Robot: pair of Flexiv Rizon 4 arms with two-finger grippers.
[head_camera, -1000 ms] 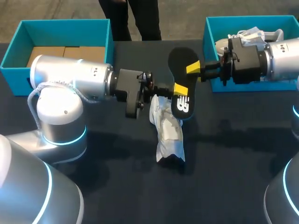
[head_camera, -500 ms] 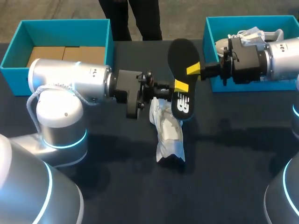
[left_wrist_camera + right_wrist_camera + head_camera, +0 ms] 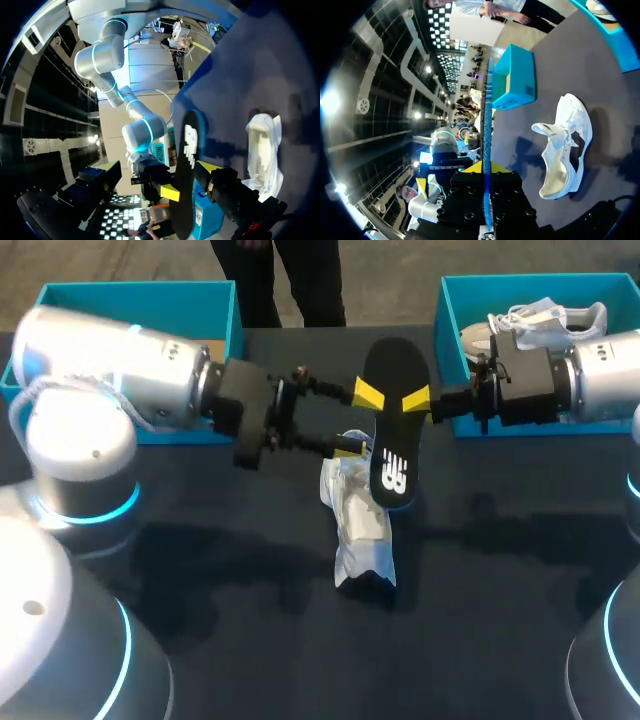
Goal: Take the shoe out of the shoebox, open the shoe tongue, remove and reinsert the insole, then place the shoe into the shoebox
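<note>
Left tool [image 3: 357, 422] opened off insole [image 3: 392, 420]; right wrist shows it edge-on.

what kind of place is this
Probably a robot lab bench for shoe-handling trials: a left arm and right arm over a dark table, teal shoeboxes, a white shoe and an insole.

I see a dark table [image 3: 250, 640] filling most of the frame. In the upper right, a blue box [image 3: 445, 320] holds a spare white sneaker [image 3: 548, 318], its loose laces bunched near the top. In the upper left, a second blue box [image 3: 140, 287] shows a sliver of brown cardboard [image 3: 214, 347] inside.
</note>
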